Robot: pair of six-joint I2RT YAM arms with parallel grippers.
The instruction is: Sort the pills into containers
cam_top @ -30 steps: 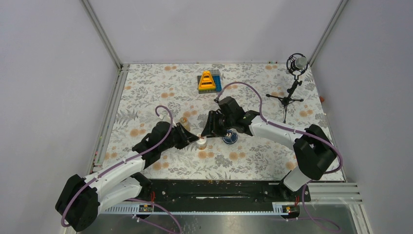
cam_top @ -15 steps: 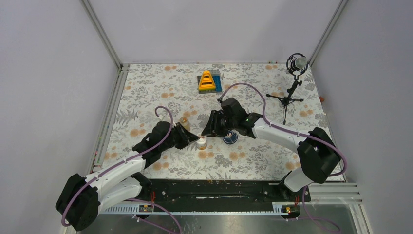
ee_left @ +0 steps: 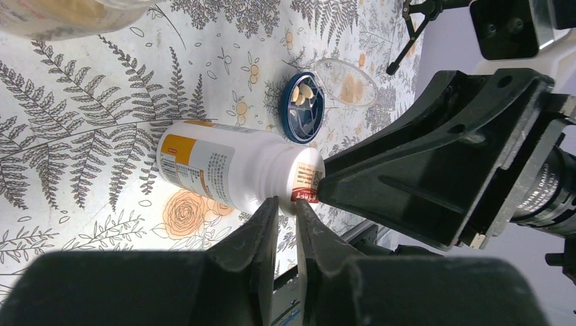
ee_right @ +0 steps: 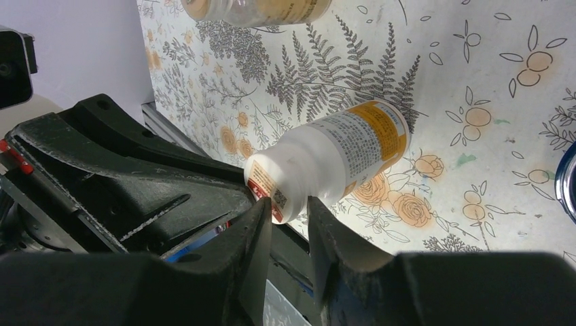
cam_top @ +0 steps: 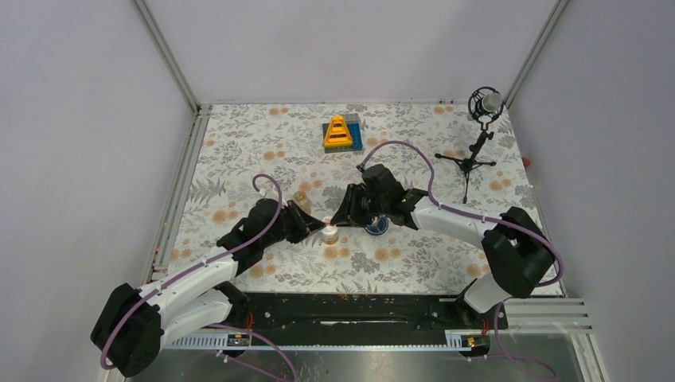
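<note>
Floral table [cam_top: 239, 151], white bottle [cam_top: 329, 233] well off edges

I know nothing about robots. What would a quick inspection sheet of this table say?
Surface: floral cloth, lying flat.
Job's things: white bottle upright, capped; amber bottle apart, farther back; blue dish holding pills.
Clutter: yellow triangular toy; microphone on tripod; clear round piece beside the dish.
Grippers: left gripper almost shut at the cap; right gripper jaws apart at the cap, grip unclear.
Cables: purple cables loop along the arms.
Surroundings: plain walls, metal frame.
</note>
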